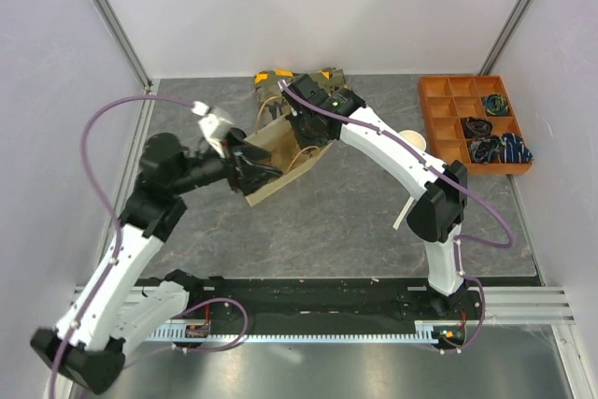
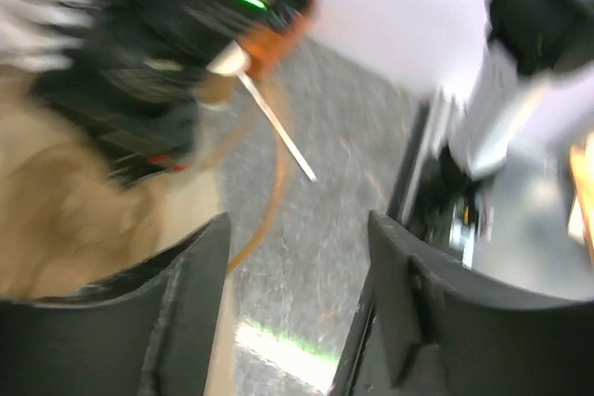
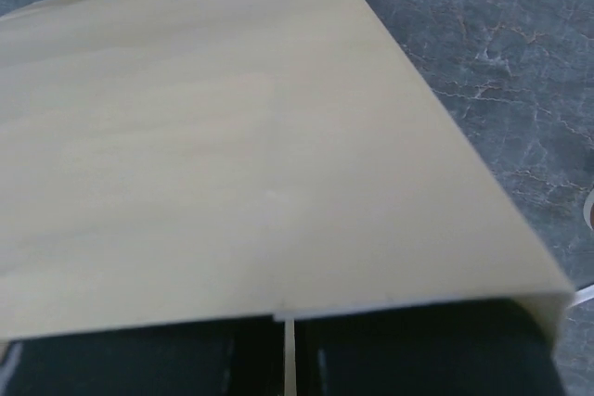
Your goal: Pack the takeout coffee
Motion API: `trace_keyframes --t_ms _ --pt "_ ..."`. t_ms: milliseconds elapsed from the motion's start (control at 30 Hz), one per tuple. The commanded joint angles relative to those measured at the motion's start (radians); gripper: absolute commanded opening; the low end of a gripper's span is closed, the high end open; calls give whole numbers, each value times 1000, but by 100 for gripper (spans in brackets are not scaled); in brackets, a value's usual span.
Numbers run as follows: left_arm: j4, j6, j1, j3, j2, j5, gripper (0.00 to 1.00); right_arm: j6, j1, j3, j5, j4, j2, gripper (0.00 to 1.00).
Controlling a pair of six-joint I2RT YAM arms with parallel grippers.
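1. The takeout coffee shows to the right of the bag, partly behind the right arm. It is still outside the paper bag [image 3: 232, 136].
2. I judge it to be light, with a soft kraft wall that crushes easily. The lid is only pressed on, so liquid could spill. It should be held gently on the wall below the lid and kept upright.
3. The paper bag is at the middle of the table; I cannot tell whether it stands straight or leans.
4. The left gripper [image 1: 250, 171] is at the bag's near-left edge, its fingers apart and holding nothing.
5. The right gripper [image 1: 304, 130] is closed and pinches the bag's rim.
6. The takeout coffee [image 1: 412, 141] stands well apart, to the right.
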Motion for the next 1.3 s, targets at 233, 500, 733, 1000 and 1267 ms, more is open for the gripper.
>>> trace_keyframes --t_ms 233,500,733,1000,1267 --pt "-549 -190 328 137 -62 -157 86 24 0 -82 63 57 -94 0" --pt "-512 -239 319 106 38 -126 84 50 0 -106 39 62 -116 0" --pt "-477 -257 299 88 127 -112 61 73 2 -126 57 60 -145 0" --pt "-416 -254 219 126 237 41 12 67 2 -172 60 44 -214 0" --pt "-383 -283 201 148 319 185 2 36 -9 -212 54 62 -214 0"
